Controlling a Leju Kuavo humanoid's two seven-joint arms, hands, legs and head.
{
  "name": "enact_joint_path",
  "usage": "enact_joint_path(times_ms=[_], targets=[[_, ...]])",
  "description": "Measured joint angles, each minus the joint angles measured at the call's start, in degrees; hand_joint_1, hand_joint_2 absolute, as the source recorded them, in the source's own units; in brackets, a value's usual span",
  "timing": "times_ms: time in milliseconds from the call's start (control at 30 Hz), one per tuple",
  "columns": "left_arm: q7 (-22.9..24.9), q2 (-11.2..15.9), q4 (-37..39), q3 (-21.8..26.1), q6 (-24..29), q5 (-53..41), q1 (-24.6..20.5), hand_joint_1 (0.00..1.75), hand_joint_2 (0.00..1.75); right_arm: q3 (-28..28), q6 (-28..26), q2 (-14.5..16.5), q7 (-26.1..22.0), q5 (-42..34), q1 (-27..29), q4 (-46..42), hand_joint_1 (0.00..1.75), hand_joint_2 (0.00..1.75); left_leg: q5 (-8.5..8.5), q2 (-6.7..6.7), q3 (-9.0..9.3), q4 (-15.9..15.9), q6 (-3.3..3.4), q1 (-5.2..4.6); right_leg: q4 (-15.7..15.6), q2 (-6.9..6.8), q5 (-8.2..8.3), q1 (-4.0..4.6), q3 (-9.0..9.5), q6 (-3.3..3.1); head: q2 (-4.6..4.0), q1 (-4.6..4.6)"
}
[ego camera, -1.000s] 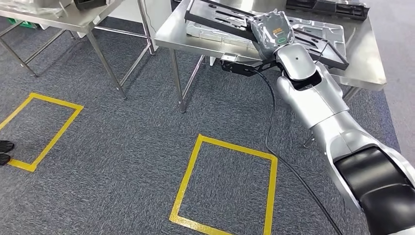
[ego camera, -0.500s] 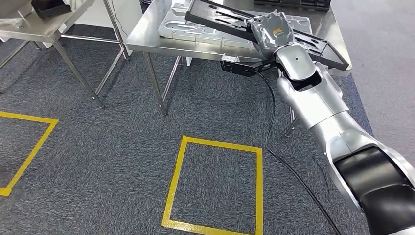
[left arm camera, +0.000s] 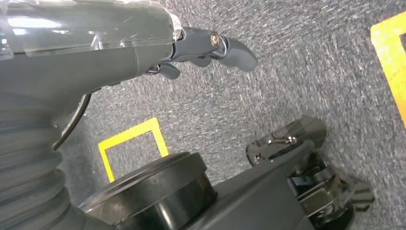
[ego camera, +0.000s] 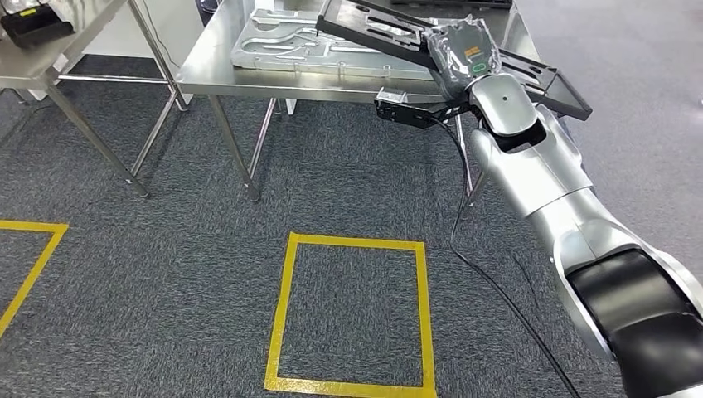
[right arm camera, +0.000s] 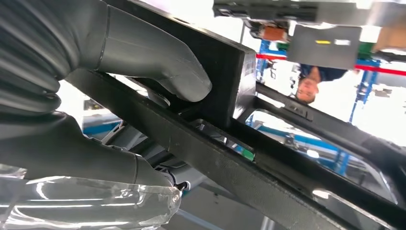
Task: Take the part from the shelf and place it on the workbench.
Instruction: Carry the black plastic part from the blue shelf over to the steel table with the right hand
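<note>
While the right hand (ego camera: 463, 51) grips it, one black frame-shaped part (ego camera: 377, 29) hangs tilted over the workbench (ego camera: 199, 66), its far end above the bench top and its near corner jutting past the bench's right edge. From the right wrist view the thumb (right arm camera: 158, 62) presses on a black bar of the part (right arm camera: 225, 81), with the other fingers partly hidden behind it. One pale grey moulded tray (ego camera: 282, 46) lies flat on the workbench beneath the part. A second steel table (ego camera: 50, 66) stands well apart to the left, carrying one dark box (ego camera: 33, 25). Two yellow taped squares mark the carpet: one (ego camera: 352, 311) near the robot, another (ego camera: 25, 257) at the left edge. The left hand (left arm camera: 206, 48) hangs above the carpet, holding nothing, fingers nearly straight.
</note>
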Motion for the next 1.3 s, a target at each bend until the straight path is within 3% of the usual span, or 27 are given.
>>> enact_joint_path(times_ms=[67,100,167,200,233,267,300,367,433,500,567,600,667,733,767,800,867,933,1033,1300], targets=[[0.0,0.0,0.0,0.0,0.0,0.0,0.0,0.00,1.75,-0.1,0.0,0.0,0.0,0.0,-0.1,0.0,1.75,1.75,-1.43,-0.97,-0.57,1.6,-0.61,0.21,-0.2,0.77,0.27,-0.25,0.01,-0.69,0.00,-0.01],[0.0,0.0,0.0,0.0,0.0,0.0,0.0,0.00,1.75,-0.1,0.0,0.1,0.0,0.0,-0.1,-0.1,1.75,1.75,-3.03,-1.88,-1.59,4.1,-0.85,0.35,-0.3,1.14,0.38,-0.37,0.04,-0.99,0.00,-0.01],[-0.1,0.0,0.0,0.0,0.0,0.1,0.0,0.00,1.75,-0.1,0.0,0.2,0.0,0.0,-0.1,-0.1,1.75,1.75,-6.85,-3.21,-4.98,11.9,-1.09,0.48,-0.3,2.04,0.46,-0.31,-0.07,-1.34,0.00,-0.01],[-0.1,0.0,0.0,0.0,0.0,0.1,0.0,0.00,1.75,-0.1,0.0,0.2,0.0,0.0,0.0,-0.1,1.75,1.75,-8.01,-3.42,-6.56,15.3,-1.14,0.49,-0.3,2.59,0.48,-0.25,-0.12,-1.38,0.00,-0.01],[-0.1,0.0,0.0,0.0,0.0,0.2,0.0,0.00,1.75,-0.1,0.0,0.3,-0.1,0.0,0.1,-0.1,1.75,1.75,-8.06,-3.50,-7.32,16.9,-1.11,0.49,-0.3,3.16,0.50,-0.20,-0.14,-1.40,0.00,-0.01],[-0.1,0.0,0.0,0.0,0.0,0.2,0.0,0.00,1.75,-0.1,0.0,0.3,-0.1,0.0,0.1,-0.1,1.75,1.75,-6.96,-3.57,-7.00,16.1,-0.97,0.49,-0.2,3.73,0.50,-0.16,-0.14,-1.40,0.00,-0.01],[-0.1,0.0,0.0,0.0,0.0,0.2,0.0,0.00,1.75,-0.1,0.0,0.3,0.0,0.0,0.2,-0.1,1.75,1.75,-5.00,-3.81,-5.67,13.2,-0.74,0.49,-0.1,4.30,0.49,-0.13,-0.11,-1.37,0.00,-0.01],[0.0,0.0,0.0,0.0,0.0,0.2,0.1,0.00,1.75,-0.1,-0.1,0.3,0.0,0.0,0.1,-0.2,1.75,1.75,-1.28,-5.51,-2.11,5.1,-0.06,0.51,0.0,5.38,0.54,-0.11,-0.20,-1.15,0.00,0.00],[0.0,0.1,0.0,0.0,0.0,0.2,0.0,0.00,1.75,-0.1,-0.1,0.4,0.0,0.0,0.2,-0.2,1.75,1.75,-0.10,-6.84,-0.31,0.9,0.43,0.44,0.0,6.31,0.81,-0.19,-0.58,-0.53,0.00,0.00],[0.0,0.0,0.0,0.0,0.0,0.2,0.0,0.00,1.75,-0.3,0.0,0.4,0.0,-0.2,0.3,-0.1,1.75,1.75,0.00,-6.40,-0.15,0.3,0.82,0.40,-0.4,7.11,1.25,-0.30,-0.88,0.33,0.00,0.00],[0.0,0.0,0.0,0.0,0.1,0.2,0.0,0.00,1.75,-0.6,0.1,0.4,0.0,-0.7,0.3,-0.1,1.75,1.75,0.58,-5.59,0.08,-0.5,1.52,0.59,0.5,5.79,0.50,-0.21,-1.42,0.89,0.00,0.01],[0.0,-0.1,0.0,0.0,0.2,0.3,-0.1,0.00,1.75,-0.7,0.0,0.5,-0.1,-0.8,0.2,-0.1,1.75,1.75,0.86,-5.21,0.18,-0.9,1.84,0.73,2.5,4.56,-0.80,-0.10,-2.29,1.06,0.00,0.01],[-0.1,-0.1,0.0,0.0,0.3,0.4,-0.1,0.00,1.75,-0.8,-0.2,0.6,-0.1,-0.6,0.2,0.0,1.75,1.75,1.04,-4.62,0.18,-1.1,2.10,0.72,9.6,2.47,-4.57,-0.16,-5.40,1.32,0.00,0.02],[-0.1,-0.2,0.0,0.0,0.4,0.4,0.0,0.00,1.75,-0.8,-0.2,0.6,-0.1,-0.1,0.4,0.4,1.75,1.75,1.01,-4.21,0.12,-1.0,2.08,0.71,15.3,2.05,-6.37,-0.40,-7.87,1.63,0.00,0.02],[-0.1,-0.2,0.0,0.0,0.4,0.5,0.0,0.00,1.75,-0.8,-0.1,0.6,-0.2,0.0,0.4,0.6,1.75,1.75,0.97,-4.07,0.12,-0.9,2.01,0.72,15.2,1.96,-5.74,-0.53,-7.68,1.72,0.00,0.02],[-0.1,-0.2,0.0,0.0,0.4,0.5,0.0,0.00,1.75,-0.8,-0.1,0.6,-0.2,0.1,0.4,0.7,1.75,1.75,0.87,-3.95,0.13,-0.8,1.91,0.72,12.8,1.82,-4.17,-0.62,-6.34,1.75,0.00,0.02],[-0.1,-0.4,0.0,0.0,0.4,0.6,0.0,0.00,1.75,-0.8,-0.2,0.6,-0.3,0.3,0.1,0.8,1.75,1.75,0.52,-3.79,0.06,-0.3,1.50,0.61,4.9,1.28,-0.88,-0.56,-2.11,1.59,0.00,0.02],[-0.2,-0.5,0.0,0.0,0.4,0.8,0.0,0.00,1.75,-0.8,-0.3,0.7,-0.4,0.4,-0.1,0.9,1.75,1.75,0.14,-3.68,-0.19,0.2,1.22,0.32,0.2,0.94,0.18,-0.36,0.20,1.20,0.00,0.01],[-0.4,-0.4,0.0,0.0,0.4,1.0,0.1,0.00,1.75,-0.7,-0.3,0.8,-0.4,0.5,0.0,1.0,1.75,1.75,0.06,-3.52,-0.36,0.2,1.42,0.09,-0.4,1.08,0.10,-0.29,0.24,0.87,0.00,0.00],[-1.0,-0.4,0.0,0.2,0.4,2.1,0.1,0.00,1.75,-0.7,-0.3,0.9,-0.3,0.6,0.0,1.3,1.75,1.75,0.51,-3.28,-0.21,-0.5,0.65,0.17,-0.4,1.36,0.16,-0.10,-0.01,0.24,0.00,-0.01]])
